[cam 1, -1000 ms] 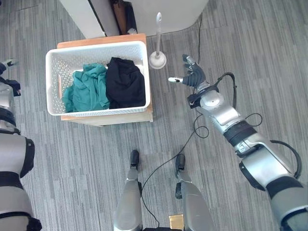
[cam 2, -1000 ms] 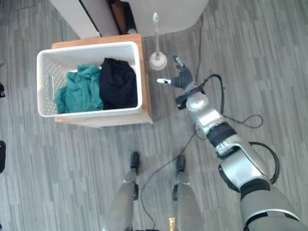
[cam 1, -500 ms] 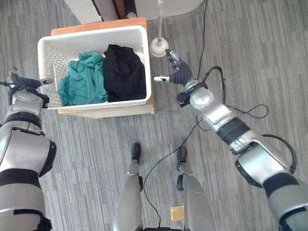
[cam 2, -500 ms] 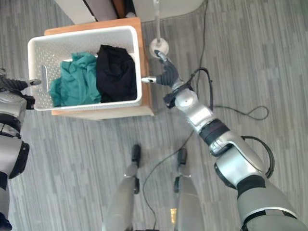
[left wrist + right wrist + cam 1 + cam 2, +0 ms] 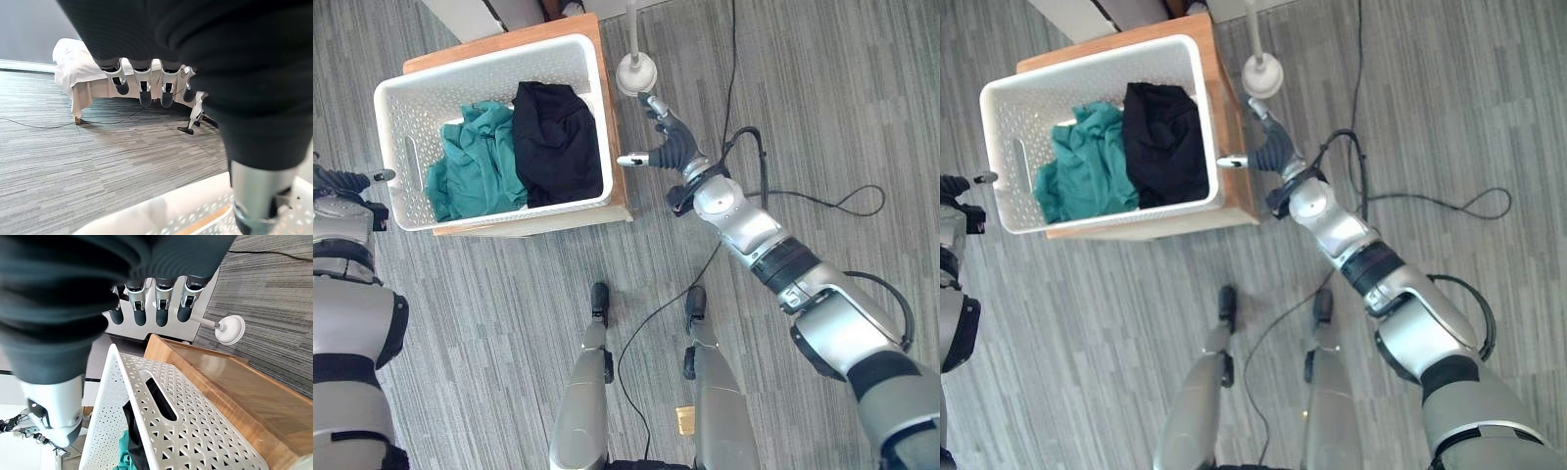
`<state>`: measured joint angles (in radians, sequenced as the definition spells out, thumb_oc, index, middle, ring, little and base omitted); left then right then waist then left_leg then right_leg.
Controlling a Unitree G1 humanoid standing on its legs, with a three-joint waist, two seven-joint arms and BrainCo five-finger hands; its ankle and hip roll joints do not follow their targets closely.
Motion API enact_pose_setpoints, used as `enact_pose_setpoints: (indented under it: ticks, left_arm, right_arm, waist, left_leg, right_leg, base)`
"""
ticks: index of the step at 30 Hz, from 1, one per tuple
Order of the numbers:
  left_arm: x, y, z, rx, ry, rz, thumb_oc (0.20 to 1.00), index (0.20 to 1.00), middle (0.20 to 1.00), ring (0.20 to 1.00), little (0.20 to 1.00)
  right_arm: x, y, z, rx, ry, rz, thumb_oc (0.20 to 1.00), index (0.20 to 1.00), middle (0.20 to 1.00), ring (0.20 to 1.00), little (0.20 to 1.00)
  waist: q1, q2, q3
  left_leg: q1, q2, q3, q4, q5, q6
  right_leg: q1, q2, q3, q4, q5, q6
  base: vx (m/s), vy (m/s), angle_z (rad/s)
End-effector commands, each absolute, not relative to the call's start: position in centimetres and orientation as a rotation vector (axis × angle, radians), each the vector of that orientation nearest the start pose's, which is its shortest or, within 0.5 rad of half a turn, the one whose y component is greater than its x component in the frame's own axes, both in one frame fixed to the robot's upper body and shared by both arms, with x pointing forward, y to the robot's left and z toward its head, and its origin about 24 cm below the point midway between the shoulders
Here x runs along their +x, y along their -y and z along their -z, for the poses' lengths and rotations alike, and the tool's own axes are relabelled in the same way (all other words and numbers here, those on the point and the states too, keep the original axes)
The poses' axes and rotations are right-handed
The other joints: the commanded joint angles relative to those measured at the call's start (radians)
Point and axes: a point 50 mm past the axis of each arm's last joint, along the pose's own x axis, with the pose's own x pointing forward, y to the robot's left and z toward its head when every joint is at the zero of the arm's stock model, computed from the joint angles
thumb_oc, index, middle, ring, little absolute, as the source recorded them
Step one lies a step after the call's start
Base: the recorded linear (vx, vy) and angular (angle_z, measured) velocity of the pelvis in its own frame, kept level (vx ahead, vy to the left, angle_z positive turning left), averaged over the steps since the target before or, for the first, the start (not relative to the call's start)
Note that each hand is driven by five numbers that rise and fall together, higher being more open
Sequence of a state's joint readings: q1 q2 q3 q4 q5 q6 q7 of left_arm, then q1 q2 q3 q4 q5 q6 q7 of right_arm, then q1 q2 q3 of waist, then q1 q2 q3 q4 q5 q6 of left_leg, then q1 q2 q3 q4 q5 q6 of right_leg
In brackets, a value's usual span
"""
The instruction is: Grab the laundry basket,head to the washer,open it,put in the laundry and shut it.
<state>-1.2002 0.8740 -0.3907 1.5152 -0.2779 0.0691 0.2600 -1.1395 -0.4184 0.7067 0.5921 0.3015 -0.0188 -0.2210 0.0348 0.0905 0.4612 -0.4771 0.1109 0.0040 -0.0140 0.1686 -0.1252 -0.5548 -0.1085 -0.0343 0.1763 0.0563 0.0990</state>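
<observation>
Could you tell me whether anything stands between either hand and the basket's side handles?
Nothing visible does. The right hand is open beside the white laundry basket, its handle slot unblocked. The left hand is open by the opposite wall, near that slot. The white floor stand stands beyond the right hand, off its path.

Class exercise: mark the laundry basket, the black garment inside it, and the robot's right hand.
laundry basket (image 5: 391, 152), left eye view, on its left wall by the handle slot.
black garment (image 5: 553, 137), left eye view, middle of the cloth.
right hand (image 5: 671, 147), left eye view, on the dark cover.
</observation>
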Motion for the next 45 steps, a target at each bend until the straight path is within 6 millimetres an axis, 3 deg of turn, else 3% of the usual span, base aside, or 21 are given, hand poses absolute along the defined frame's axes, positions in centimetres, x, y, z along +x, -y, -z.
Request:
enact_pose_setpoints:
  ticks: [1, 5, 6, 10, 12, 13, 15, 17, 18, 20, 21, 24, 25, 31, 34, 37, 39, 40, 43, 44, 45]
  left_arm:
    - [32.1, -42.0, -21.1, 0.489, -0.282, -0.962, 1.000, 1.000, 1.000, 1.000, 1.000]
    - [32.2, -41.9, -21.4, 0.460, -0.245, -0.973, 1.000, 1.000, 1.000, 1.000, 1.000]
    - [32.2, -41.9, -20.9, 0.439, -0.222, -0.978, 1.000, 1.000, 1.000, 1.000, 1.000]
    - [32.4, -41.4, -18.7, 0.472, -0.237, -0.946, 1.000, 1.000, 1.000, 1.000, 1.000]
    - [32.8, -40.3, -16.5, 0.511, -0.250, -0.887, 1.000, 1.000, 1.000, 1.000, 1.000]
    - [33.5, -38.6, -14.4, 0.545, -0.239, -0.804, 1.000, 1.000, 1.000, 1.000, 1.000]
    - [33.8, -37.4, -13.1, 0.547, -0.227, -0.747, 1.000, 1.000, 1.000, 1.000, 1.000]
    - [34.0, -34.2, -10.6, 0.541, -0.164, -0.607, 1.000, 1.000, 1.000, 1.000, 1.000]
    - [34.0, -34.2, -10.5, 0.542, -0.165, -0.607, 1.000, 1.000, 1.000, 1.000, 1.000]
    - [32.9, -32.5, -8.3, 0.547, -0.152, -0.532, 1.000, 1.000, 1.000, 1.000, 1.000]
    - [31.9, -30.3, -6.2, 0.540, -0.148, -0.428, 1.000, 1.000, 1.000, 1.000, 1.000]
    - [30.6, -29.1, -4.7, 0.491, -0.150, -0.372, 1.000, 1.000, 1.000, 1.000, 1.000]
    - [28.3, -27.8, -1.6, 0.444, -0.227, -0.321, 1.000, 1.000, 1.000, 1.000, 1.000]
    - [24.7, -25.5, 3.2, 0.386, -0.386, -0.225, 1.000, 1.000, 1.000, 1.000, 1.000]
    - [22.2, -24.0, 6.2, 0.342, -0.512, -0.155, 1.000, 1.000, 1.000, 1.000, 1.000]
    - [22.1, -23.5, 6.2, 0.324, -0.504, -0.147, 1.000, 1.000, 1.000, 1.000, 1.000]
    - [22.8, -23.2, 5.8, 0.349, -0.481, -0.137, 1.000, 1.000, 1.000, 1.000, 1.000]
    - [23.7, -22.9, 4.8, 0.353, -0.432, -0.130, 1.000, 1.000, 1.000, 1.000, 1.000]
    - [23.7, -22.9, 4.8, 0.353, -0.432, -0.130, 1.000, 1.000, 1.000, 1.000, 1.000]
    - [24.3, -23.7, 3.6, 0.404, -0.376, -0.167, 1.000, 1.000, 1.000, 1.000, 1.000]
    - [24.2, -23.7, 3.6, 0.404, -0.377, -0.167, 1.000, 1.000, 1.000, 1.000, 1.000]
  right_arm:
    - [38.2, 5.4, -25.2, -0.503, 0.543, -0.297, 1.000, 1.000, 1.000, 1.000, 1.000]
    - [38.1, 5.8, -24.9, -0.494, 0.542, -0.288, 1.000, 1.000, 1.000, 1.000, 1.000]
    - [38.2, 7.1, -24.3, -0.482, 0.523, -0.261, 1.000, 1.000, 1.000, 1.000, 1.000]
    - [38.3, 9.6, -22.8, -0.485, 0.473, -0.215, 1.000, 1.000, 1.000, 1.000, 1.000]
    - [37.9, 12.0, -21.0, -0.496, 0.420, -0.178, 1.000, 1.000, 1.000, 1.000, 1.000]
    - [37.4, 14.7, -18.4, -0.508, 0.340, -0.128, 1.000, 1.000, 1.000, 1.000, 1.000]
    - [37.0, 16.0, -16.9, -0.505, 0.294, -0.108, 1.000, 1.000, 1.000, 1.000, 1.000]
    - [35.0, 19.3, -12.9, -0.465, 0.169, -0.049, 1.000, 1.000, 1.000, 1.000, 1.000]
    - [35.0, 19.3, -12.9, -0.466, 0.168, -0.049, 1.000, 1.000, 1.000, 1.000, 1.000]
    - [33.7, 20.4, -10.5, -0.430, 0.101, -0.038, 1.000, 1.000, 1.000, 1.000, 1.000]
    - [32.6, 21.1, -8.2, -0.400, 0.032, -0.029, 1.000, 1.000, 1.000, 1.000, 1.000]
    - [31.9, 21.6, -6.9, -0.367, -0.014, -0.016, 1.000, 1.000, 1.000, 1.000, 1.000]
    - [30.8, 22.1, -5.2, -0.339, -0.072, -0.004, 1.000, 1.000, 1.000, 1.000, 1.000]
    - [28.4, 23.6, -2.9, -0.304, -0.149, 0.038, 1.000, 1.000, 1.000, 1.000, 1.000]
    - [26.1, 24.3, -1.0, -0.273, -0.216, 0.059, 1.000, 1.000, 1.000, 1.000, 1.000]
    - [25.3, 24.6, -0.7, -0.241, -0.223, 0.079, 1.000, 1.000, 1.000, 1.000, 1.000]
    - [25.3, 24.5, -0.8, -0.234, -0.216, 0.083, 1.000, 1.000, 1.000, 1.000, 1.000]
    - [25.4, 24.9, -0.8, -0.231, -0.216, 0.118, 1.000, 1.000, 1.000, 1.000, 1.000]
    - [25.4, 24.9, -0.8, -0.231, -0.216, 0.118, 1.000, 1.000, 1.000, 1.000, 1.000]
    - [25.7, 25.1, -1.1, -0.185, -0.188, 0.160, 1.000, 1.000, 1.000, 1.000, 1.000]
    - [25.6, 25.2, -1.1, -0.185, -0.188, 0.160, 1.000, 1.000, 1.000, 1.000, 1.000]
  waist:
    - [-0.014, -0.030, -0.001]
    - [-0.018, -0.042, -0.001]
    - [-0.017, -0.060, -0.012]
    - [-0.018, -0.067, -0.040]
    - [-0.021, -0.062, -0.059]
    - [-0.020, -0.049, -0.083]
    - [-0.020, -0.044, -0.099]
    - [-0.023, -0.037, -0.123]
    - [-0.023, -0.037, -0.125]
    - [-0.016, -0.037, -0.152]
    - [-0.010, -0.045, -0.177]
    - [-0.007, -0.049, -0.199]
    - [-0.001, -0.065, -0.227]
    - [0.002, -0.100, -0.271]
    - [-0.004, -0.116, -0.308]
    - [-0.001, -0.134, -0.287]
    - [0.000, -0.151, -0.271]
    - [-0.002, -0.172, -0.278]
    - [0.000, -0.173, -0.276]
    - [0.011, -0.142, -0.307]
    - [0.013, -0.142, -0.307]
  left_leg:
    - [-0.007, -0.013, 0.004, 0.064, -0.060, 0.017]
    - [-0.005, -0.014, 0.005, 0.079, -0.071, 0.020]
    - [0.007, -0.022, 0.004, 0.103, -0.097, 0.027]
    - [0.032, -0.047, 0.006, 0.140, -0.142, 0.046]
    - [0.064, -0.073, 0.005, 0.164, -0.176, 0.063]
    - [0.105, -0.100, -0.002, 0.174, -0.206, 0.079]
    - [0.129, -0.114, -0.006, 0.172, -0.210, 0.089]
    - [0.210, -0.140, -0.033, 0.167, -0.233, 0.121]
    - [0.208, -0.140, -0.033, 0.165, -0.229, 0.121]
    - [0.259, -0.153, -0.045, 0.151, -0.237, 0.133]
    - [0.298, -0.162, -0.055, 0.122, -0.238, 0.136]
    - [0.331, -0.165, -0.058, 0.099, -0.241, 0.136]
    - [0.376, -0.173, -0.064, 0.097, -0.263, 0.139]
    - [0.445, -0.186, -0.103, 0.118, -0.292, 0.129]
    - [0.468, -0.164, -0.139, 0.193, -0.280, 0.089]
    - [0.353, -0.165, -0.164, 0.460, -0.204, 0.055]
    - [0.283, -0.138, -0.173, 0.528, -0.158, 0.049]
    - [0.265, -0.030, -0.154, 0.386, -0.169, 0.064]
    - [0.268, -0.029, -0.152, 0.383, -0.168, 0.064]
    - [0.291, 0.081, -0.220, 0.071, -0.084, 0.032]
    - [0.296, 0.083, -0.218, 0.064, -0.081, 0.031]
  right_leg:
    - [0.087, -0.046, -0.036, -0.141, 0.052, 0.032]
    - [0.096, -0.047, -0.036, -0.145, 0.050, 0.034]
    - [0.122, -0.054, -0.035, -0.151, 0.051, 0.040]
    - [0.165, -0.080, -0.027, -0.149, 0.047, 0.049]
    - [0.201, -0.103, -0.022, -0.127, 0.032, 0.054]
    - [0.231, -0.117, -0.013, -0.092, 0.011, 0.059]
    - [0.243, -0.119, -0.010, -0.059, 0.000, 0.060]
    - [0.258, -0.077, 0.022, 0.085, -0.053, 0.049]
    - [0.256, -0.078, 0.023, 0.083, -0.050, 0.049]
    - [0.276, -0.053, 0.009, 0.098, -0.061, 0.049]
    - [0.308, -0.042, -0.014, 0.046, -0.049, 0.047]
    - [0.318, -0.033, -0.012, -0.043, -0.015, 0.052]
    - [0.323, -0.023, -0.006, -0.146, 0.032, 0.056]
    - [0.384, 0.004, 0.006, -0.140, 0.017, 0.042]
    - [0.451, 0.027, -0.049, -0.107, -0.043, 0.007]
    - [0.498, 0.039, -0.067, -0.109, -0.064, -0.024]
    - [0.512, 0.048, -0.066, -0.108, -0.081, -0.038]
    - [0.522, 0.041, -0.068, -0.119, -0.101, -0.030]
    - [0.524, 0.041, -0.066, -0.119, -0.101, -0.030]
    - [0.527, 0.054, -0.029, -0.092, -0.150, -0.016]
    - [0.527, 0.055, -0.027, -0.090, -0.151, -0.017]
  base:
    - [0.03, 0.013, -0.04]
    - [0.04, 0.027, 0.00]
    - [0.06, 0.062, 0.01]
    - [0.09, 0.120, 0.01]
    - [0.17, 0.238, 0.05]
    - [0.16, 0.228, 0.15]
    - [0.15, 0.192, 0.29]
    - [0.22, 0.199, 0.48]
    - [0.20, 0.125, 0.59]
    - [0.20, 0.065, 0.39]
    - [0.18, 0.027, 0.16]
    - [0.18, -0.040, 0.14]
    - [0.22, -0.085, 0.08]
    - [0.19, -0.105, 0.36]
    - [0.24, -0.215, 0.51]
    - [0.07, -0.161, 0.67]
    - [0.05, -0.086, 0.25]
    - [0.08, -0.028, -0.11]
    - [0.10, 0.079, 0.02]
    - [0.23, 0.239, -0.04]
    - [0.30, 0.328, -0.16]
